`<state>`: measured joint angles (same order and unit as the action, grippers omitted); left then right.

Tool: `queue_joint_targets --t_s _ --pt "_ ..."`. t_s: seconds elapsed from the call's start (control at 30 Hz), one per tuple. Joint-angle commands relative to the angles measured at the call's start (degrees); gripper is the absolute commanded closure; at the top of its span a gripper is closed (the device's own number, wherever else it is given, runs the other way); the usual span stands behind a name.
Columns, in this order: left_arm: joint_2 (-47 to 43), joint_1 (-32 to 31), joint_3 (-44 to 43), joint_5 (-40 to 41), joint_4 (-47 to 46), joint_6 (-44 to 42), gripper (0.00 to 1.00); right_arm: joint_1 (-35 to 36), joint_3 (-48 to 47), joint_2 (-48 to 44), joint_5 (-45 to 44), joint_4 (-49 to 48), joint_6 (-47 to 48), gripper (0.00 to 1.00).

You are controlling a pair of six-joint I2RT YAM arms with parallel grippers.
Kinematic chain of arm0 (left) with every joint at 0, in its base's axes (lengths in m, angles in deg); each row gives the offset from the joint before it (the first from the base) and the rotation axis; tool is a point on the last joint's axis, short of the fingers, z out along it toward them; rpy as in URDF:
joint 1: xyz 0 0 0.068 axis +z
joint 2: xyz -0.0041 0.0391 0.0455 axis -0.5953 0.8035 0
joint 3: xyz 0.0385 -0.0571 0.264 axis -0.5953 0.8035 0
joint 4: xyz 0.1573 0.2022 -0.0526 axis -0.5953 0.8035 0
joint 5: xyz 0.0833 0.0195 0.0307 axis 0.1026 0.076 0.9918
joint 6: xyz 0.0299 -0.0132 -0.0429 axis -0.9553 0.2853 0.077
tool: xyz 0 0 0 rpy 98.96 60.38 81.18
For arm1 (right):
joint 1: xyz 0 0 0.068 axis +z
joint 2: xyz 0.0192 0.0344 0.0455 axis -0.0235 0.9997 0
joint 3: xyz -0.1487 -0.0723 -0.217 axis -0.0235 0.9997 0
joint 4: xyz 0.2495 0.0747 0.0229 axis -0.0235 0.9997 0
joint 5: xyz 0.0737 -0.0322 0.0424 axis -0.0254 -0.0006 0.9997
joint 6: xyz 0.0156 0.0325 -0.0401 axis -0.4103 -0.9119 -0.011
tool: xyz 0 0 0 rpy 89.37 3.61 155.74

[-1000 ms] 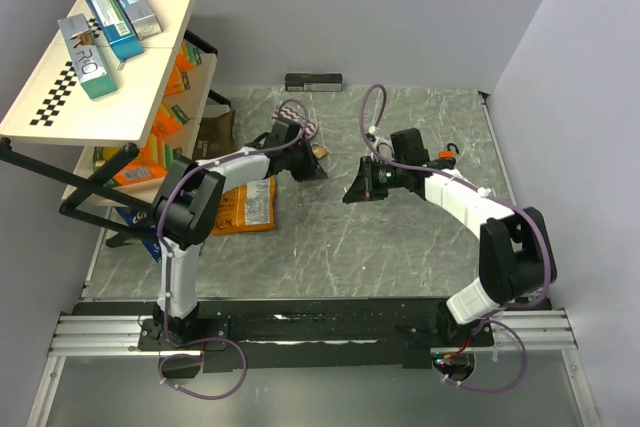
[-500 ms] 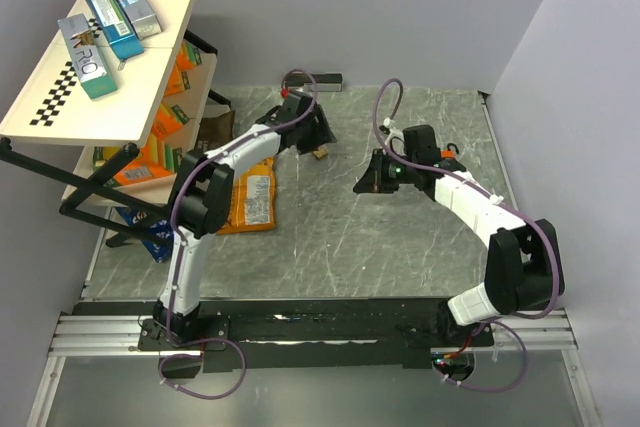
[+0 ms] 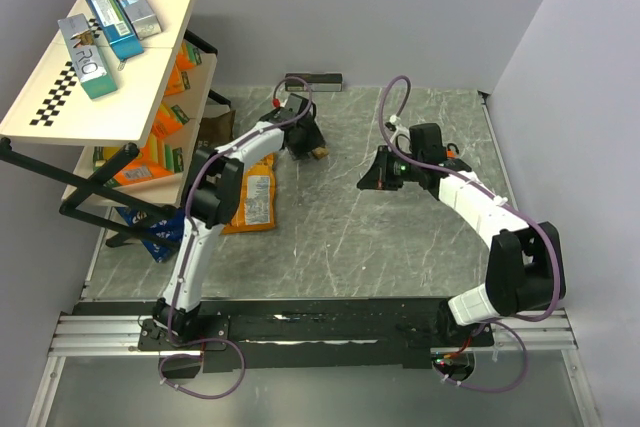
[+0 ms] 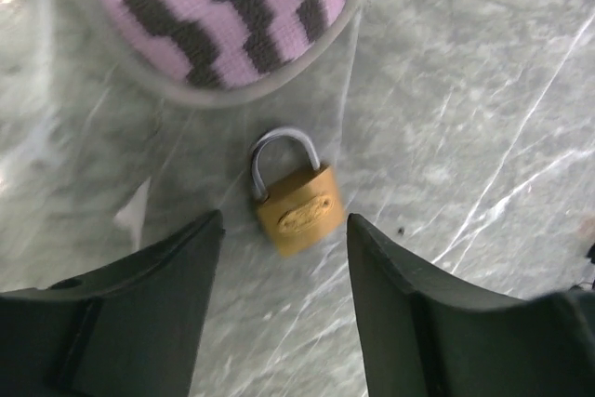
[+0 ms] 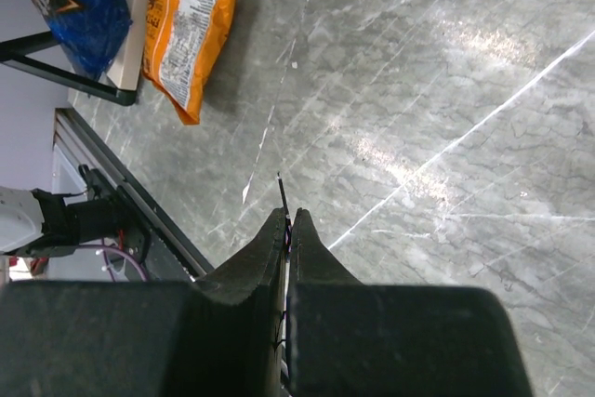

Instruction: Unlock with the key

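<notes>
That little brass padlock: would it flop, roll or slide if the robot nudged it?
The brass padlock looks like solid metal, so it is probably stiff and heavy for its size. Lying flat on the smooth table, it would likely slide, not roll.

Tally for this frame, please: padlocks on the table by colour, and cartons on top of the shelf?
brass padlock: 1
orange-red padlock, partly hidden beside the right arm: 1
cartons on the top shelf: 3
Total: 5

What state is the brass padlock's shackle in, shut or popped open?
Shut, it seems: in the left wrist view both legs of the shackle enter the brass padlock, which lies flat on the table.
</notes>
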<state>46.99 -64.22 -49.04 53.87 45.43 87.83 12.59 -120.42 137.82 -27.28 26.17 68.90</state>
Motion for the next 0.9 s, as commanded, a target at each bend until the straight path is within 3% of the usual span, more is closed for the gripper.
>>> queue_joint_targets --t_s 0.0,0.4,0.53,0.7,0.87 --pt "3.2 -0.4 -2.7 -0.2 -2.2 -2.5 0.38 -0.8 -0.5 -3.3 1.4 -2.7 0.3 1.00" --pt "5.5 -1.7 -4.1 -3.2 -13.0 -15.5 0.37 -1.5 0.9 -4.5 1.7 -3.2 0.0 1.00" --pt "4.1 -2.6 -4.6 -0.9 -9.5 -18.9 0.36 -1.5 1.1 -4.7 1.5 -3.2 0.1 1.00" --pt "2.2 -4.0 -4.7 9.4 -2.0 -27.1 0.30 -1.5 1.4 -4.6 1.7 -3.7 -0.1 1.00" --pt "2.5 -6.1 -3.6 12.0 0.0 -32.2 0.29 -1.6 1.5 -3.8 2.8 -4.8 -0.8 1.00"
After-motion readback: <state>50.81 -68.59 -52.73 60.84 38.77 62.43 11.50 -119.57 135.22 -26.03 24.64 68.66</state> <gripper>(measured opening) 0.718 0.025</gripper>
